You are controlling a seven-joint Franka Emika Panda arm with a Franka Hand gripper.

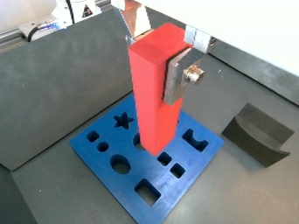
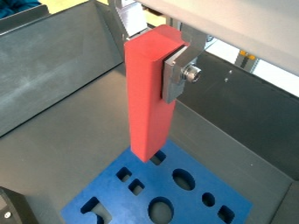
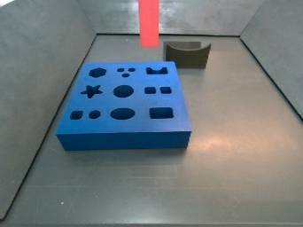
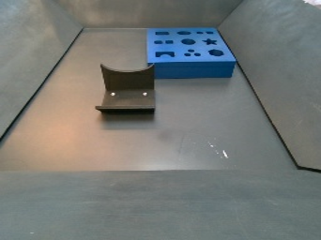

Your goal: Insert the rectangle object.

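My gripper [image 1: 158,66] is shut on the rectangle object [image 1: 158,96], a long bright red bar that hangs upright between the silver fingers [image 1: 181,79]. Both wrist views show the grip near the bar's top [image 2: 149,87]. The bar's lower end hovers above the blue block [image 1: 140,171] with shaped holes, not touching it. In a side view only the bar [image 3: 149,22] shows, hanging above the floor beyond the block's [image 3: 136,102] far edge; the gripper is out of frame there. In a side view the block [image 4: 194,68] lies at the far end, with bar and gripper out of view.
A dark grey curved holder [image 3: 186,53] stands on the floor beside the block's far corner; it also shows in a wrist view [image 1: 260,133] and in a side view [image 4: 126,91]. Grey walls [image 3: 59,71] enclose the floor on all sides.
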